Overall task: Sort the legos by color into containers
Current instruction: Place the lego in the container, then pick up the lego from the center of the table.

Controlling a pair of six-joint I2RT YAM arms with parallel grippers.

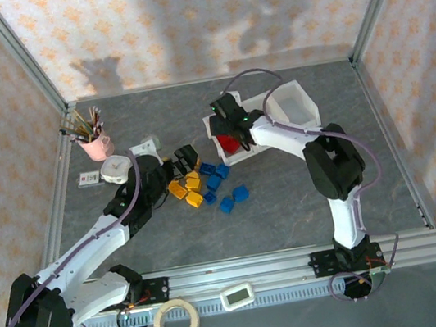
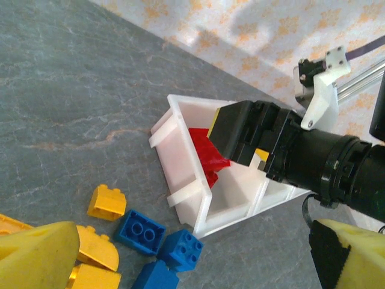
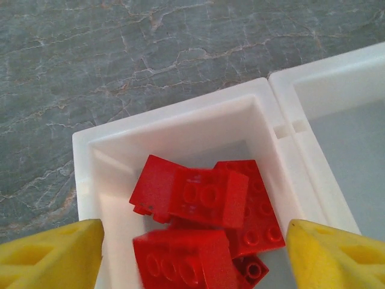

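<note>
The right gripper (image 1: 228,133) hangs over the end bin of the containers (image 3: 174,120). Its fingers (image 3: 54,253) stand wide apart and hold nothing. Red legos (image 3: 204,195) lie piled inside this bin. The left gripper (image 2: 198,253), also spread wide, hovers above yellow legos (image 1: 185,192) and blue legos (image 1: 227,195) on the worktop (image 1: 308,207).

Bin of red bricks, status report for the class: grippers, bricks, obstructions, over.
Right gripper open above the end bin, red bricks inside. Left gripper open over yellow bricks and blue bricks loose on the table. No obstruction seen.
</note>
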